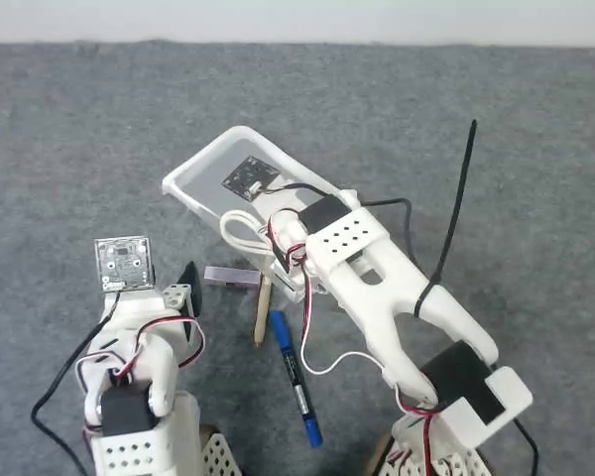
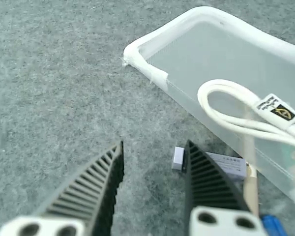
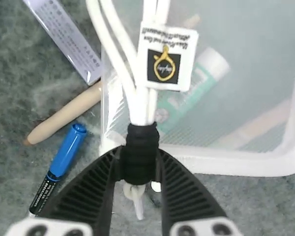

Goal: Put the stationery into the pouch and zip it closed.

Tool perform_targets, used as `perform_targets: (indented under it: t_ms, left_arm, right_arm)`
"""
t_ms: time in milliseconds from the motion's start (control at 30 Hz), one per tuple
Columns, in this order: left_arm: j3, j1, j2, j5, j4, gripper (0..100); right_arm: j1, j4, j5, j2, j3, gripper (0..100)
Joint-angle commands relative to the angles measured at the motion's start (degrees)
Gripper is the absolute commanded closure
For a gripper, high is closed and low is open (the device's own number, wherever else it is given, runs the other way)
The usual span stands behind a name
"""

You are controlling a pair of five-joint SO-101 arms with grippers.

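- The right gripper (image 3: 139, 152) is clamped tight on the black pull (image 3: 139, 139) of a white cord loop (image 3: 132, 73). It works at the near edge of the translucent pouch (image 1: 203, 171), which lies around the middle of the grey table (image 1: 79, 149).
- The left gripper (image 2: 155, 147), its jaws half open and holding nothing, hovers low over the table just beside a sleeved eraser (image 1: 230, 276).
- The eraser, a wooden pencil (image 1: 263, 309) and a blue marker (image 1: 296, 377) lie outside the pouch, between it and the table's near edge.
- A green-and-white tube (image 3: 196, 83) shows through the pouch wall.
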Motion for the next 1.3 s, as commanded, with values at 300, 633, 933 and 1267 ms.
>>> perform_targets:
  t_ms: [300, 633, 933, 1267]
  left_arm:
    - [-0.7, 0.0, -1.1, 0.7, -1.8, 82]
    - [-1.0, 0.1, -1.1, 0.9, -1.8, 79]
    - [-1.7, -0.3, -1.1, 5.2, -1.5, 72]
    - [-4.3, -0.3, -1.1, 10.1, -1.4, 71]
  right_arm:
    - [1.5, -0.6, -4.7, -11.6, -1.9, 99.3]
    - [3.1, -1.8, -8.1, -21.0, -2.4, 99.3]
    - [1.1, -9.1, -14.3, -26.8, -2.1, 99.3]
    - [-4.5, -13.1, -14.3, -31.3, -1.9, 99.3]
